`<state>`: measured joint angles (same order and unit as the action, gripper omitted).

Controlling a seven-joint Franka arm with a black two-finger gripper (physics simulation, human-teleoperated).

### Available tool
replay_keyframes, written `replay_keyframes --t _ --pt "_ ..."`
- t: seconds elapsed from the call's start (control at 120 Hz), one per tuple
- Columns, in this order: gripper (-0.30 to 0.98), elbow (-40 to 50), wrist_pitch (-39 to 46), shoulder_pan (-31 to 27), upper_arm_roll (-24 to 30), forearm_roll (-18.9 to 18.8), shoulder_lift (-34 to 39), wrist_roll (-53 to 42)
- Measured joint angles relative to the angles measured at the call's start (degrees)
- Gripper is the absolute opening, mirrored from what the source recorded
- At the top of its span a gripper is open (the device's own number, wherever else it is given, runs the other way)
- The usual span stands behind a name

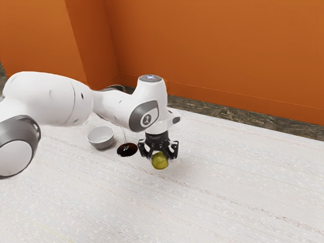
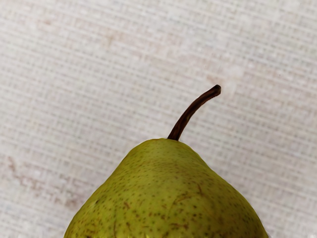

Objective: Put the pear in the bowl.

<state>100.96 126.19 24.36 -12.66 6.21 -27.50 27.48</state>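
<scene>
Exterior view: the black gripper (image 1: 160,156) was at the green pear (image 1: 160,161), spread or pinching I couldn't tell; off-centre contact risked a slip.

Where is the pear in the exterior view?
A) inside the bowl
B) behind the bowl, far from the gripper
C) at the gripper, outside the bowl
C: the pear shows right at the gripper, and the bowl stands apart, toward the exterior view's left.

Glossy white arm (image 1: 53,101), rounded segments, thin seams, small dark screw spots. Dark grey joint collars; pale round end face. Grey cap with white round badge (image 1: 146,120), dark marking. Black gripper (image 1: 160,156), angular side linkages.
</scene>
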Motion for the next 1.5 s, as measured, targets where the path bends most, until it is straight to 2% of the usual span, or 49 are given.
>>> replay_keyframes --t 0.117,0.208,0.475,0.683,0.883,1.167,1.5 --pt "0.23 9.44 -0.07 -0.69 -0.17 0.03 8.25 0.54" --pt "0.23 15.34 -0.15 -3.75 -0.16 0.02 14.17 0.88" --pt "0.24 21.30 -0.44 -17.05 -0.25 -0.44 20.74 1.39" --pt "0.24 20.17 0.63 -24.97 -0.35 -0.65 20.01 1.54" --pt "0.25 17.54 5.59 -28.76 -0.67 -0.35 16.41 1.57" --pt "0.25 15.54 16.27 -29.07 -0.66 0.77 12.39 1.97" --pt "0.25 15.11 23.91 -28.10 0.59 4.96 9.90 2.35"
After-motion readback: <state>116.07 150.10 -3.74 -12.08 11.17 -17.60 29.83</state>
